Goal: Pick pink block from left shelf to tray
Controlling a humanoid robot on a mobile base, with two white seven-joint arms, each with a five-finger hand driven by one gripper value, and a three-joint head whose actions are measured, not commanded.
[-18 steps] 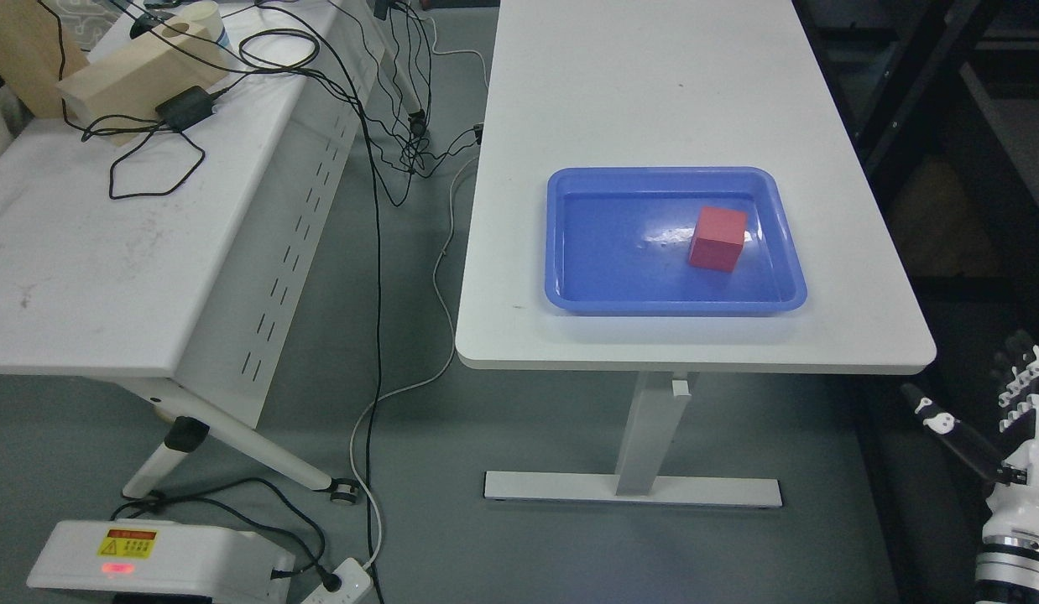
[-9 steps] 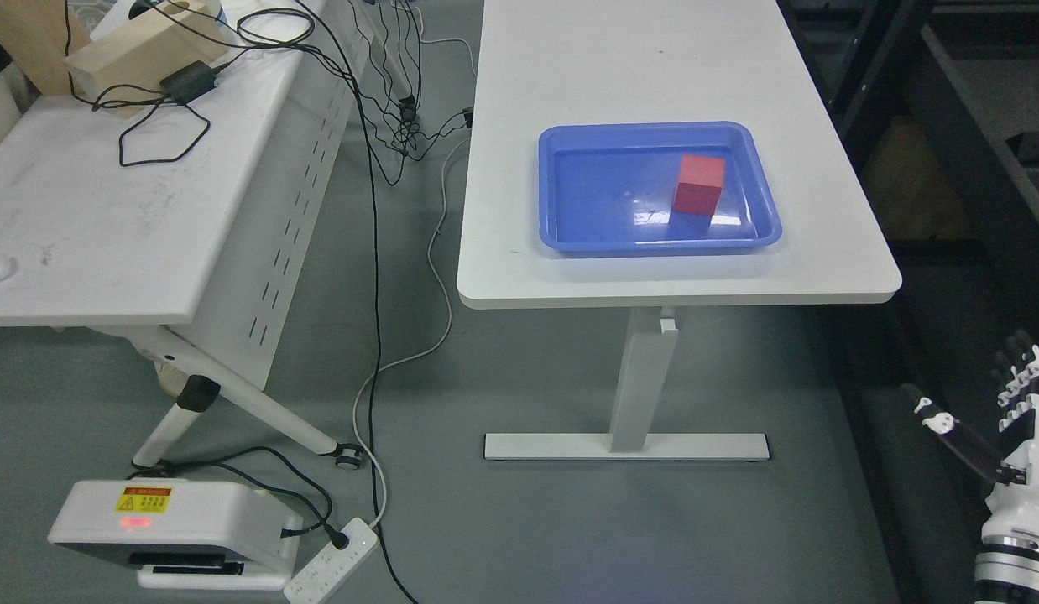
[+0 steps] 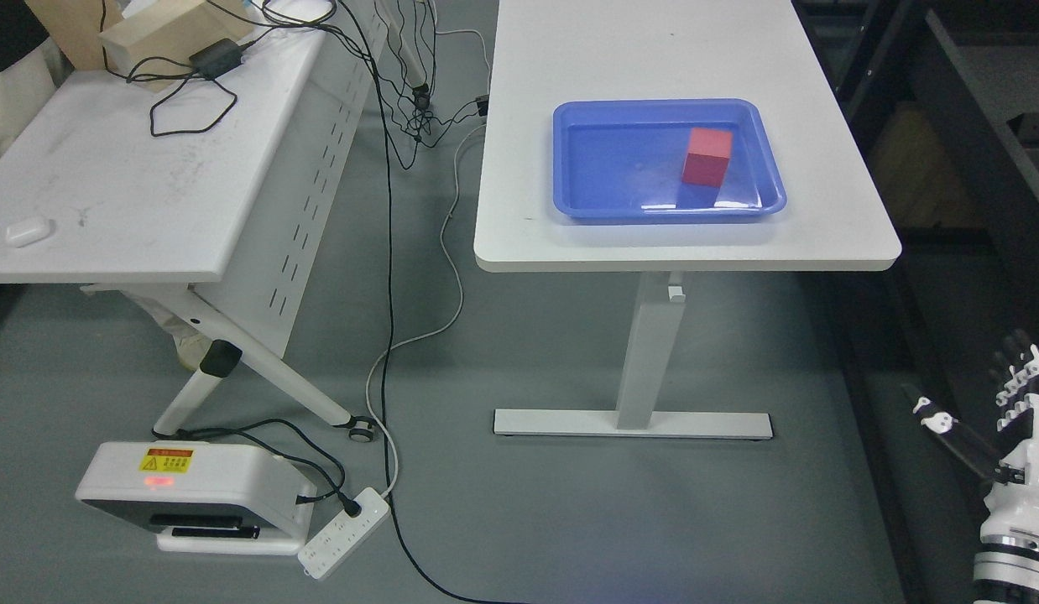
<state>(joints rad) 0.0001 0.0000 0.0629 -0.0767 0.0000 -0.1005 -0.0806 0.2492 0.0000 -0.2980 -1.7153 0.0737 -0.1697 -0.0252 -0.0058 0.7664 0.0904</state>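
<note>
Taking the blue tray (image 3: 570,180) as the landmark: far to its left stands a second white tabletop (image 3: 108,210) with a small white case (image 3: 27,231) near its front edge and black cables (image 3: 192,101) toward its back. Below and left of the tray, on the floor, sit a white device (image 3: 192,495) and a power strip (image 3: 345,544). The tray rests on the white tabletop (image 3: 679,239), and the pink block (image 3: 707,156) stands inside the tray, in its right half. Well below and right of the tray, the right robot hand (image 3: 994,403) hangs with fingers spread, holding nothing.

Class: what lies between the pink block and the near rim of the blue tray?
Head view: only bare tray floor separates the pink block from the near rim of the blue tray; nothing else lies in the tray.
</note>
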